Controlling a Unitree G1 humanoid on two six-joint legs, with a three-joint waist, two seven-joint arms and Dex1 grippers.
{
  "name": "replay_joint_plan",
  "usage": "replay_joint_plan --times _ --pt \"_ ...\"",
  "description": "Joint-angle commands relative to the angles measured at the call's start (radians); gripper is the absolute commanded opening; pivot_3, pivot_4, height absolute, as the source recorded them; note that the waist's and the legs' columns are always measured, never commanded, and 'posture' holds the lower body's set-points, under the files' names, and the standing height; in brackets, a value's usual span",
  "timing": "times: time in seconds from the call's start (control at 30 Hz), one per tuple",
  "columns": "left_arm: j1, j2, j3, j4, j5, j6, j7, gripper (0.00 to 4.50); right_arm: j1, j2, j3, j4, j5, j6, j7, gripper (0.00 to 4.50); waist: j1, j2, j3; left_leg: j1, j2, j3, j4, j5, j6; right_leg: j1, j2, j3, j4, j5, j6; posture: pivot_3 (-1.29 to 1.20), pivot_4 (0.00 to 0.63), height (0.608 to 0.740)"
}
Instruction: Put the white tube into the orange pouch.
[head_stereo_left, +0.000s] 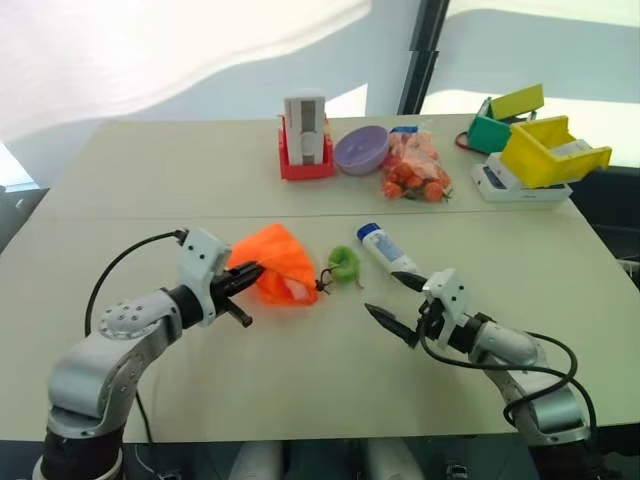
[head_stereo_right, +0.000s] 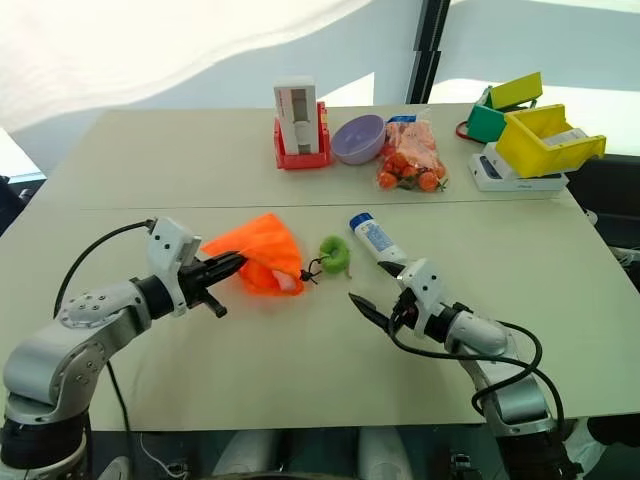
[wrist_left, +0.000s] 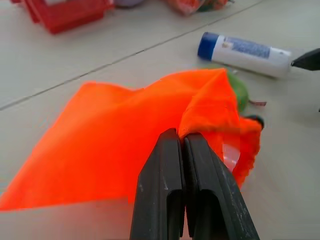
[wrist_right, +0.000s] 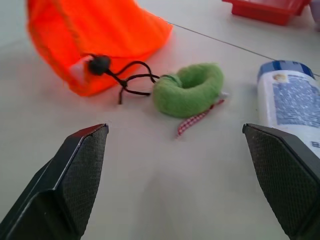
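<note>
While my left gripper (head_stereo_left: 246, 272) pinches a fold of the bright orange soft fabric drawstring pouch (head_stereo_left: 277, 262) and holds that edge up off the pale tabletop (head_stereo_left: 300, 370), my right gripper (head_stereo_left: 398, 303) hangs with its jaws spread wide, one finger just beside the small white cylindrical tube with the blue cap (head_stereo_left: 385, 249) lying flat past the lime-green toggle (head_stereo_left: 344, 265). Best, I reckon, to straddle the tube mid-body, square across its length, and clamp firmly so it won't roll away.
</note>
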Motion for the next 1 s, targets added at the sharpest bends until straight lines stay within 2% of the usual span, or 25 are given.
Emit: replay_joint_plan --times 0.03,0.13,0.3,0.6,0.73,0.83,0.9,1.0 --pt "0.055 0.04 0.011 -0.034 -0.014 -0.06 -0.048 0.1 -0.034 -0.007 -0.057 0.023 0.008 0.002 -0.022 4.5 -0.002 0.0 0.0 0.0 0.0 0.0 0.0 0.0 0.0 0.001 -0.001 0.0 0.0 0.0 0.0 0.0 0.15 0.74" --pt "0.119 0.061 -0.011 -0.008 0.019 -0.127 -0.06 0.1 -0.079 -0.002 -0.081 0.076 0.003 0.017 -0.051 4.5 -0.007 0.001 0.0 0.0 0.0 0.001 -0.001 0.0 0.0 0.0 -0.001 0.001 -0.002 0.0 0.0 0.0 0.15 0.74" --pt "0.143 0.031 -0.036 0.06 0.056 -0.223 -0.044 0.1 -0.133 0.002 -0.071 0.159 -0.036 0.013 -0.073 4.5 -0.008 0.001 0.0 0.0 0.0 0.001 -0.002 0.0 0.0 -0.001 0.0 0.001 -0.001 0.0 0.0 0.0 0.15 0.74" --pt "0.149 -0.09 -0.061 0.127 0.083 -0.345 0.019 0.1 -0.187 0.057 -0.093 0.26 -0.011 0.07 -0.102 4.5 -0.008 0.001 0.0 0.0 0.001 0.001 -0.003 0.0 0.0 -0.001 0.0 0.001 -0.002 0.0 0.0 0.0 0.15 0.74" --pt "0.157 -0.094 -0.08 0.13 0.098 -0.361 0.019 0.1 -0.179 0.064 -0.093 0.252 -0.008 0.068 -0.093 4.5 -0.008 0.001 0.0 0.0 0.0 0.002 -0.003 0.0 0.0 -0.001 0.0 0.001 -0.002 0.0 0.0 0.0 0.15 0.74" --pt "0.163 -0.096 -0.086 0.13 0.101 -0.368 0.021 0.0 -0.17 0.067 -0.096 0.238 -0.001 0.069 -0.092 3.61 -0.009 0.001 0.0 0.0 0.0 0.002 -0.003 0.0 0.0 -0.001 0.0 0.001 -0.002 0.0 0.0 0.0 0.15 0.74" --pt "0.163 -0.098 -0.087 0.125 0.096 -0.364 0.027 0.0 -0.162 0.064 -0.094 0.228 -0.005 0.062 -0.091 2.67 -0.009 0.001 0.0 0.0 0.0 0.002 -0.003 0.0 0.0 -0.001 0.0 0.001 -0.002 0.0 0.0 0.0 0.15 0.74" --pt "0.155 -0.1 -0.092 0.107 0.09 -0.345 0.041 0.0 -0.151 0.06 -0.09 0.216 -0.012 0.054 -0.088 2.67 -0.008 0.001 0.0 0.0 0.0 0.002 -0.003 0.0 0.0 -0.001 0.0 0.001 -0.002 0.0 0.0 0.0 0.15 0.74"
